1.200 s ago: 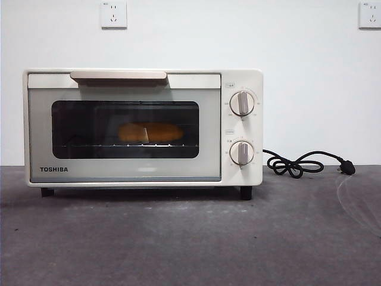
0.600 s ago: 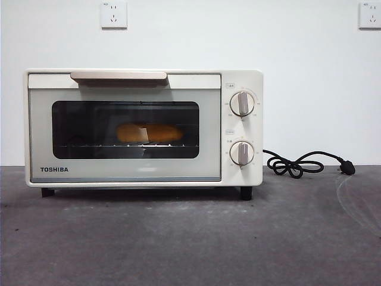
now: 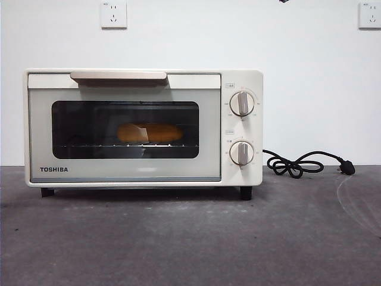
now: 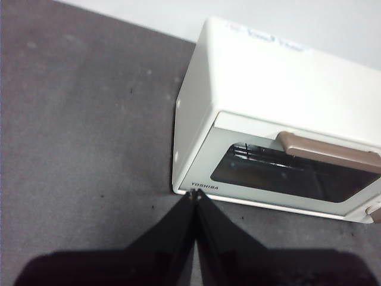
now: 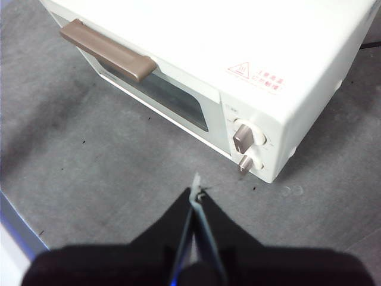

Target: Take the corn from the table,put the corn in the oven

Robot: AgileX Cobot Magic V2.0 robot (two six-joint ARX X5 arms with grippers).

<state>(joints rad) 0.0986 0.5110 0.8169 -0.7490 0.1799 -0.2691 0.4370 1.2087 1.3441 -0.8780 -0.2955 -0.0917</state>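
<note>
The corn point(image 3: 150, 132) lies on the wire rack inside the oven point(image 3: 143, 174), seen orange through the dark glass of the closed door. My left gripper point(image 4: 193, 195) is shut and empty, held above the table point(image 4: 83, 119) off the oven's point(image 4: 268, 77) TOSHIBA corner. Over the table in front of the knobs point(image 5: 244, 138), my right gripper point(image 5: 196, 193) is shut too, with nothing in it. In the front view only a small black tip point(image 3: 284, 1) of an arm shows at the top edge.
The oven's bar handle point(image 3: 118, 75) runs along the door's top. A black cord with plug point(image 3: 297, 164) lies coiled on the table point(image 3: 190, 238) right of the oven. Two wall sockets point(image 3: 114, 14) sit high on the white wall.
A small black tip has come into the front view's top edge. The oven, the corn and the cord have not moved.
</note>
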